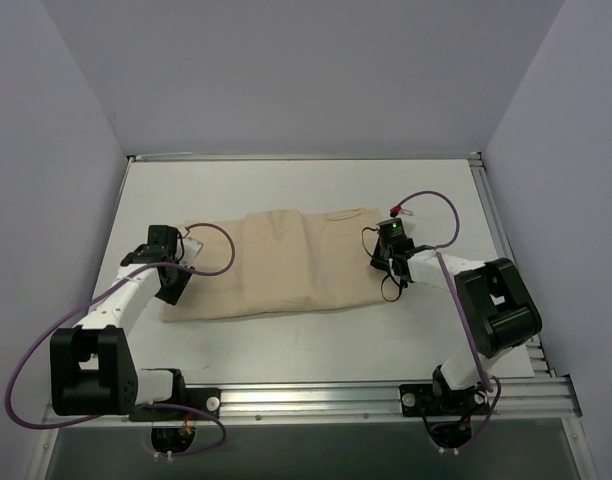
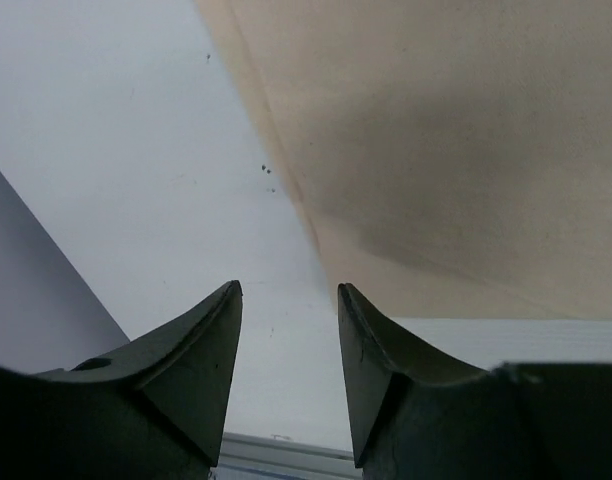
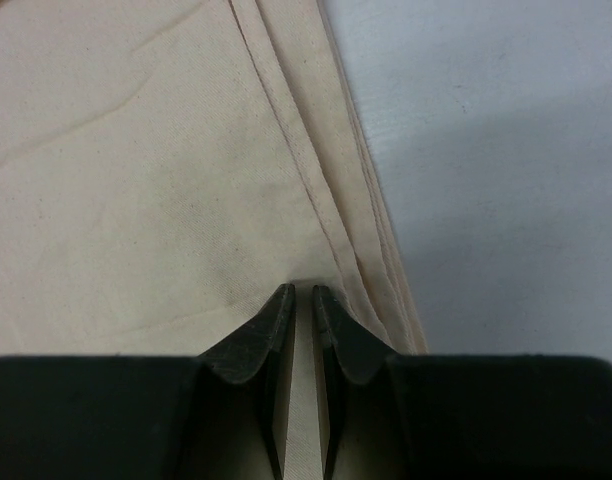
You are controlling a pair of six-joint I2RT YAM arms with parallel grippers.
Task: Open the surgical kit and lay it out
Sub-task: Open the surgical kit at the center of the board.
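- The cloth wrap (image 1: 286, 265) lies folded flat at mid-surface, long axis left to right, contents hidden.
- Left gripper (image 2: 289, 295): fingers (image 2: 211, 340) spread, nothing between them. They sit over the white surface (image 1: 286, 190), just outside the wrap's left edge, which runs diagonally past the tips.
- Right gripper (image 3: 298, 295): fingers (image 3: 261, 340) drawn close with only a narrow slit, resting on the cloth just inside the wrap's right edge, where several layered hems run side by side.
- Open surface shows beyond the far edge, along the near edge up to the aluminium rail (image 1: 316, 400), and right of the wrap.
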